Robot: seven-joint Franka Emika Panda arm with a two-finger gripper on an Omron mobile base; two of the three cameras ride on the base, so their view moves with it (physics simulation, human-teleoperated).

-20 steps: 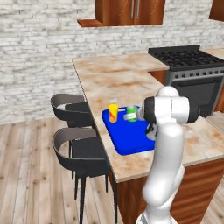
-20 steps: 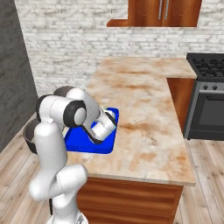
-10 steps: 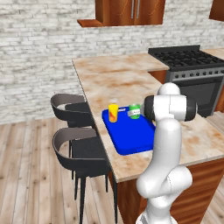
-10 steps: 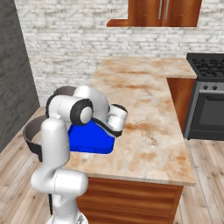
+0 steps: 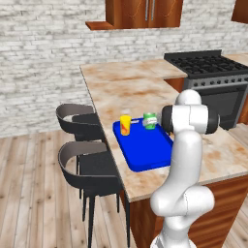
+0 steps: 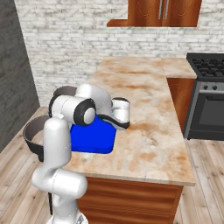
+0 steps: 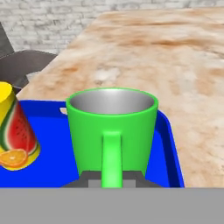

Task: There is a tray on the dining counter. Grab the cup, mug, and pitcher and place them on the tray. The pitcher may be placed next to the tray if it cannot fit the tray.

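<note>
Gripper [image 7: 112, 180] jaw opening can't be read; fingertips sit at the mug's [image 7: 112, 131] base, handle at 6 o'clock. Mug is on the tray [image 7: 174, 148], cup [image 7: 13, 131] at 9. Back out straight, don't snag the handle. Pitcher still needed.

Left base view: from behind and left, looking forward and down over the tabletop [image 5: 140, 87]. Right base view: same tabletop from behind and right. Both sharing the tray [image 5: 145, 150]. Hand view: very near the mug [image 7: 111, 131], facing along the tabletop.
</note>
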